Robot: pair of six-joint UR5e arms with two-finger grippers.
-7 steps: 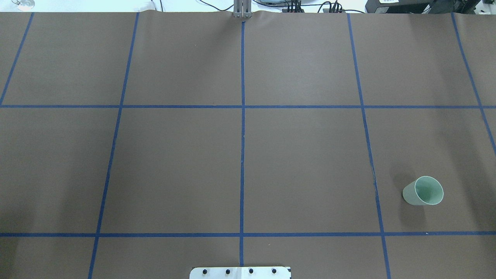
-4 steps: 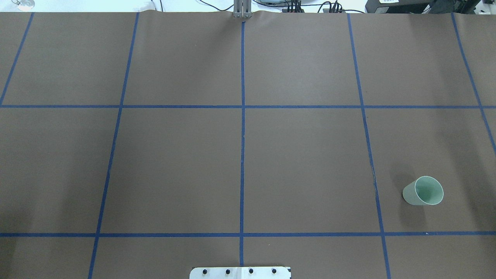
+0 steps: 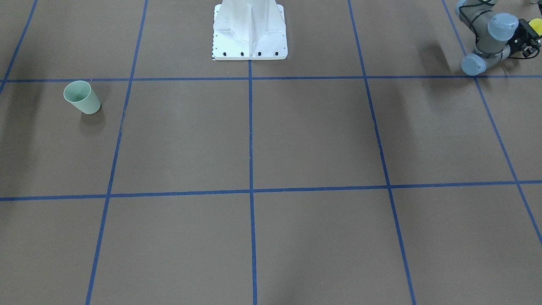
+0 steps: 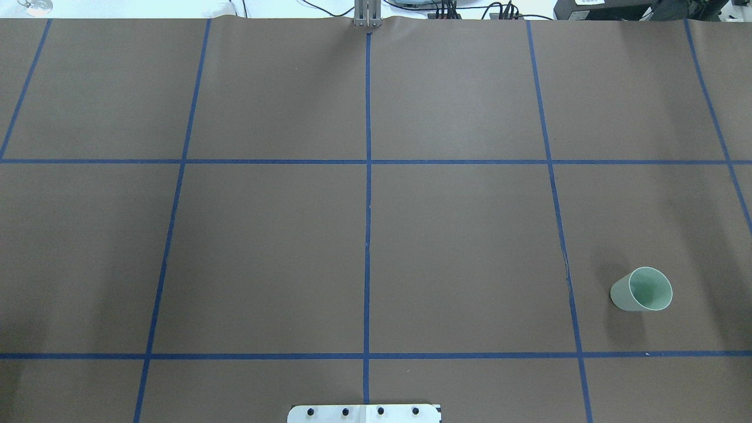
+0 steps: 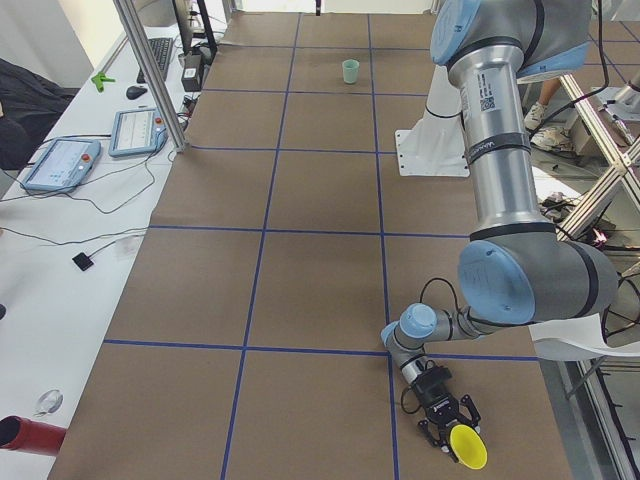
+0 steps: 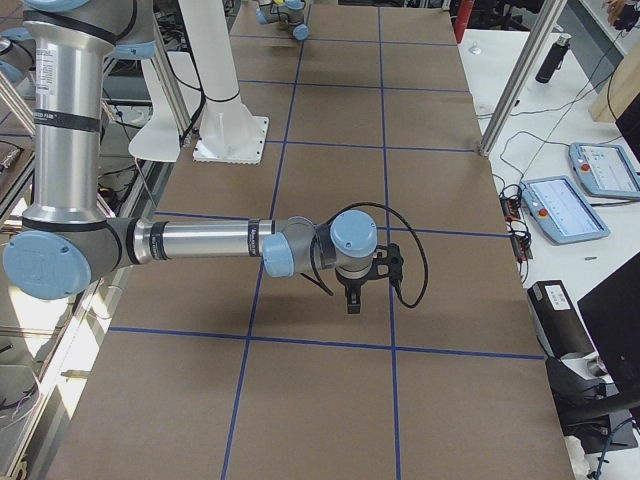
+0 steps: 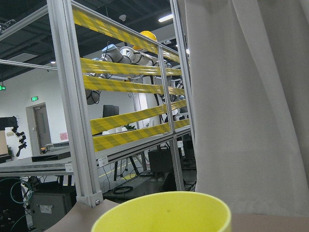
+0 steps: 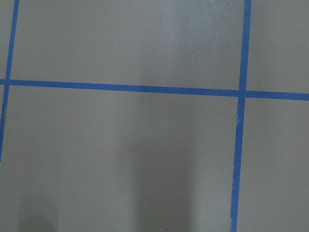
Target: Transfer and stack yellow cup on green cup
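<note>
The yellow cup (image 5: 467, 447) is at the end of the worktop (image 4: 264, 252) on the robot's left, close to the edge. We cannot tell whether it rests on the surface or is lifted off it. In the left wrist view its rim fills the bottom of the picture, right in front of the lens. The green cup (image 4: 641, 289) stands upright and alone at the opposite end, on the robot's right, with nothing inside it. The two cups are well apart, with nearly the whole worktop between them.

We judge the task to be near its start: the yellow cup has not been carried across, and nothing is stacked. What remains is to bring the cup over to the green one, perhaps by passing it between the arms, and lower it in.

The left end effector (image 5: 452, 430) is right at the yellow cup, its fingers seemingly on either side of it. They are clamped on the cup, and the wrist view shows no fingers. The right end effector (image 6: 351, 303) hangs above the worktop's right end, pointing down, well apart from both cups. Its wrist view shows only brown surface and blue tape lines (image 8: 145, 89). We cannot tell how far open it is, and we see no cup at it.
</note>
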